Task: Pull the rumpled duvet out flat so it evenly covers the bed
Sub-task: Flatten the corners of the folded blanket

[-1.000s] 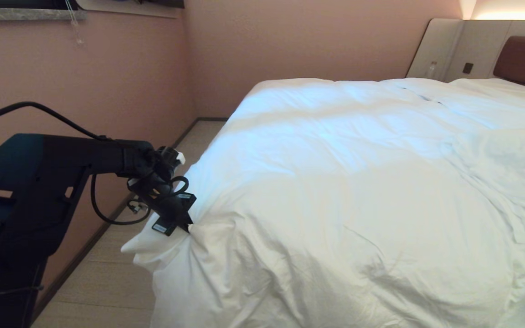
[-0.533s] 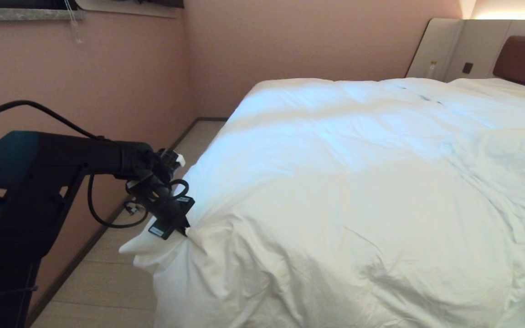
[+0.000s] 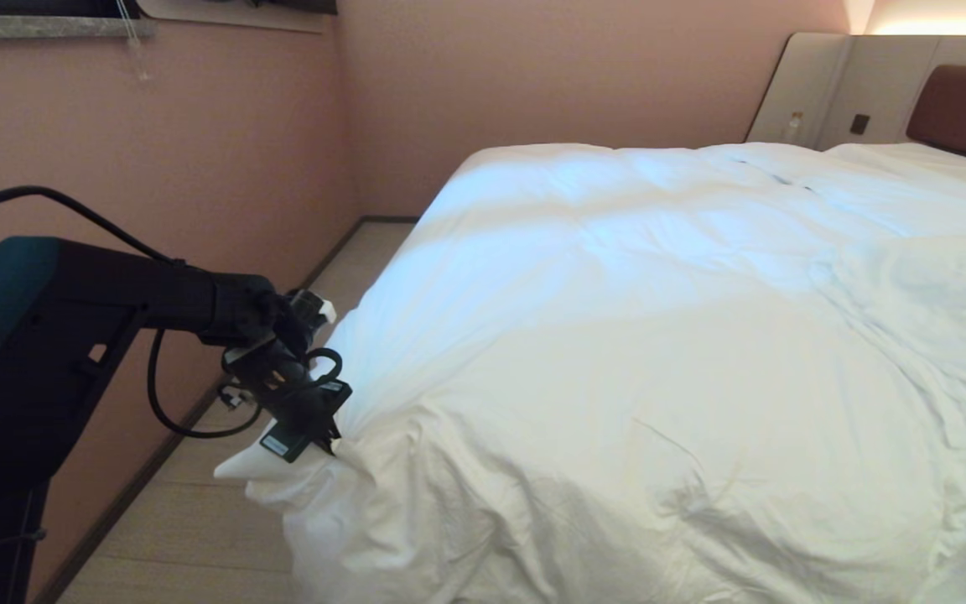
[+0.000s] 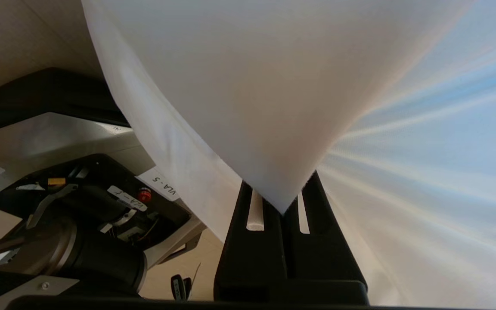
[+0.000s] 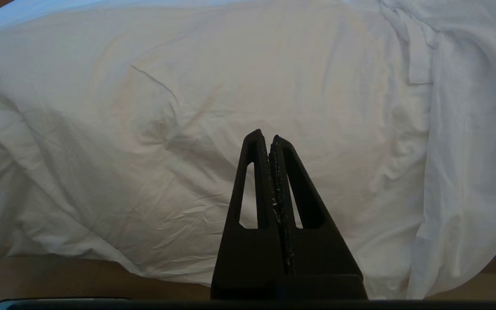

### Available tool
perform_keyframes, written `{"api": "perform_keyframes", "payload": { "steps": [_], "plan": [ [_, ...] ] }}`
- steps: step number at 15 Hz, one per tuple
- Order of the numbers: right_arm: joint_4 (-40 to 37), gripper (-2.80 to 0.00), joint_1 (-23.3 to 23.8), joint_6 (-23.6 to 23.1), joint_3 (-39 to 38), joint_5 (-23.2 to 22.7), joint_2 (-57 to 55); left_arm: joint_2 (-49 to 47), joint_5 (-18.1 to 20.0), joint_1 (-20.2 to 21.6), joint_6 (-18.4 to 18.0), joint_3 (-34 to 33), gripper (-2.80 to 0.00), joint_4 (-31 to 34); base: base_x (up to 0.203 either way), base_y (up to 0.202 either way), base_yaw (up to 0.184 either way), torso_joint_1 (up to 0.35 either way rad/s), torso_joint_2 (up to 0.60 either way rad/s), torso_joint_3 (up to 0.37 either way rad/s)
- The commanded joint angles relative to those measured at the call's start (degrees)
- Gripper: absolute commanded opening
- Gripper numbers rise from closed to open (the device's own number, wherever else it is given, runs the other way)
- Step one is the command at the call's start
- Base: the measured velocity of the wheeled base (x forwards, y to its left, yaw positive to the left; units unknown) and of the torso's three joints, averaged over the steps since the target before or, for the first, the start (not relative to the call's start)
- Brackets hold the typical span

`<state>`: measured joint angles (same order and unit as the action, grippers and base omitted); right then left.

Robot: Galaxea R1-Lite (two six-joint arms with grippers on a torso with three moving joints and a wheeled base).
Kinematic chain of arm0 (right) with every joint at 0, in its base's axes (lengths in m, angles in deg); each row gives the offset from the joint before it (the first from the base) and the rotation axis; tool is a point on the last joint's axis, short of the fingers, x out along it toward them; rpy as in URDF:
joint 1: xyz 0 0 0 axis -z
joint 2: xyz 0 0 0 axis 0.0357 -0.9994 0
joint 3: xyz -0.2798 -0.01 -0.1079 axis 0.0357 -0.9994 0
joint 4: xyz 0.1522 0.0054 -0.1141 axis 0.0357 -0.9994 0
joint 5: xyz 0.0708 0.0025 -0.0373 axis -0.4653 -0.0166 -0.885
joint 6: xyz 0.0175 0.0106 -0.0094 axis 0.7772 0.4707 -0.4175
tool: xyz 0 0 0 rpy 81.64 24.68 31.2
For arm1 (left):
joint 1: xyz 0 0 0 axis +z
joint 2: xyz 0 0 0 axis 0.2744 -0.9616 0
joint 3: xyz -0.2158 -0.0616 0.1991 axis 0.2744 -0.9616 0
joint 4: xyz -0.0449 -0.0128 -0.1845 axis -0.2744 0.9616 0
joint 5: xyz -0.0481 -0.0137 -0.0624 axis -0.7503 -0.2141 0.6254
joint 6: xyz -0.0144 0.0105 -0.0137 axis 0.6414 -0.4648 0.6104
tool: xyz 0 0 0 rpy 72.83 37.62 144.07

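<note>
At lower left of the head view, the left gripper (image 3: 325,436) pinches the duvet (image 3: 659,377) corner; the duvet's bulk stretches away toward upper right.

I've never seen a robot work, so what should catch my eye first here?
A large puffy white duvet fills the bed. At its near left corner, the left arm's black pincer is shut on a bunched fold of cloth. The right pincer is shut, empty, before the duvet's front edge.
</note>
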<state>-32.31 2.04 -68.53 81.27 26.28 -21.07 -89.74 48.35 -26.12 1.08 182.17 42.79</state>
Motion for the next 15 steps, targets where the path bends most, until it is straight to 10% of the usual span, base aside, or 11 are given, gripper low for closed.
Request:
{"api": "perform_keyframes", "payload": {
  "steps": [1, 6, 8, 15],
  "plan": [
    [0.0, -2.8, 0.0, 0.0, 0.0, 0.0, 0.0, 0.1, -0.1, 0.0, 0.4, -0.7, -2.8, -0.9, 0.0, 0.0, 0.0, 0.0, 0.0, 0.0],
    [0.0, -2.8, 0.0, 0.0, 0.0, 0.0, 0.0, -0.1, -1.4, -0.4, 0.4, -0.7, -2.8, -3.3, 0.0, 0.0, 0.0, 0.0, 0.0, 0.0],
    [0.0, -2.8, 0.0, 0.0, 0.0, 0.0, 0.0, 0.0, -1.4, -0.4, 0.4, -0.4, 0.0, -3.4, 0.0, 0.0, 0.0, 0.0, 0.0, 0.0],
    [0.0, -2.8, 0.0, 0.0, 0.0, 0.0, 0.0, 13.9, -1.9, -0.4, 0.5, -0.9, 0.0, -3.3, 0.0, 0.0, 0.0, 0.0, 0.0, 0.0]
  ]
}}
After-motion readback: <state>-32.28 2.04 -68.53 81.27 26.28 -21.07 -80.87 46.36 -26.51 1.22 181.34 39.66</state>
